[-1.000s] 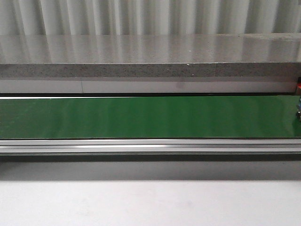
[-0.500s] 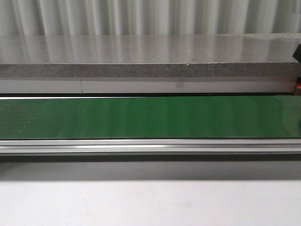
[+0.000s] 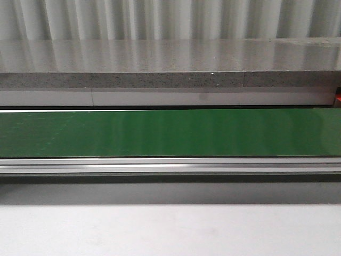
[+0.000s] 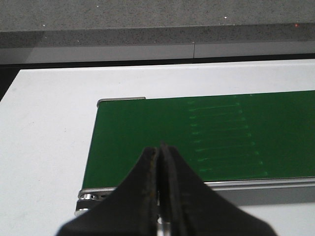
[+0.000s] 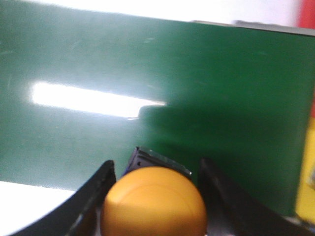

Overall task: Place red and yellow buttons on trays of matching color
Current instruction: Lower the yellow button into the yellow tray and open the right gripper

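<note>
A: Finger status, both arms?

B: Left gripper: the two dark fingers are pressed together along their length, with nothing between them. Right gripper: the black fingers stand apart with the yellow button seated between them, a finger close against each side; whether they actually touch it cannot be told from this view.

A: What does each view supply that the others lack?

B: The front view shows neither arm. It shows only the green belt running full width, its aluminium side rail in front, and a speckled grey stone ledge behind. The left wrist view alone shows the belt's end, with a rounded metal corner, lying just ahead of the closed fingertips on a white tabletop. The right wrist view alone shows the button.

A: Containers?

B: At the edge of the right wrist view, beyond the belt and off to one side of the fingers, a red strip and a yellow strip appear. Both are cropped; their contents cannot be determined.

A: Materials and shapes?

B: The button has a smooth, domed orange-yellow cap over a dark square base. The belt is glossy and carries a bright reflection ahead of the right fingers; faint pale scuff lines mark it ahead of the left fingers.
</note>
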